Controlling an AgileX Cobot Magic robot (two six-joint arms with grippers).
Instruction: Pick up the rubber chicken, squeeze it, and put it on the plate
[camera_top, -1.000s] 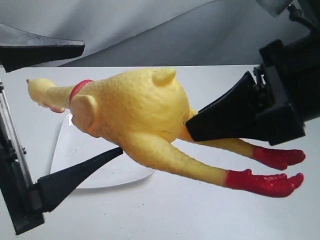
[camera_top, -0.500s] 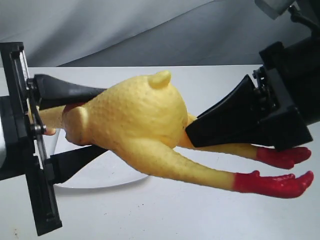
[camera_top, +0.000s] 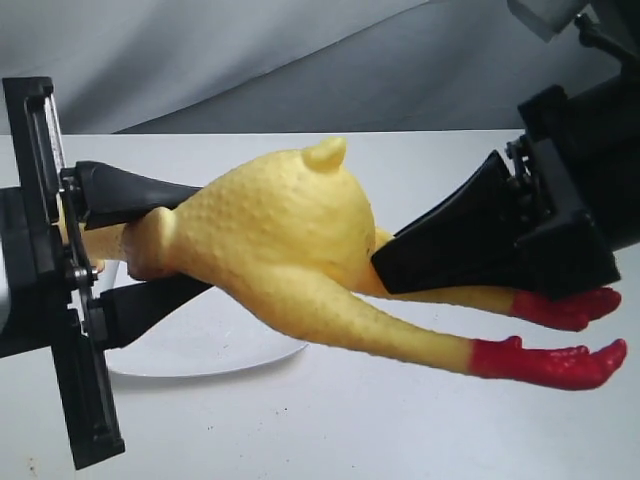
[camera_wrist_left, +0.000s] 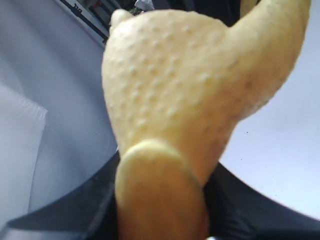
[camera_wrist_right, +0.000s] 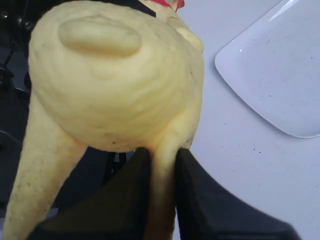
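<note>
- Exterior view: chicken (camera_top: 290, 240) hangs lengthwise above the worktop (camera_top: 350, 430), its front over the plate (camera_top: 200, 345) toward the left edge.
- Right claw (camera_wrist_right: 161, 160) pinches one leg, bearing the weight.
- Left claw (camera_top: 165, 240) grips the neck end, likely to squeeze.

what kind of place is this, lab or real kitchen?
Probably a lab test bench: plain white table, draped grey backdrop, and just a rubber chicken and a plate as props.

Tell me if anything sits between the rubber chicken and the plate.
Nothing loose does. The rubber chicken hangs clamped between the left gripper and right gripper; the visible part of the plate is bare. Only the left gripper's lower finger, under the chicken, crosses the plate in the exterior view.
</note>
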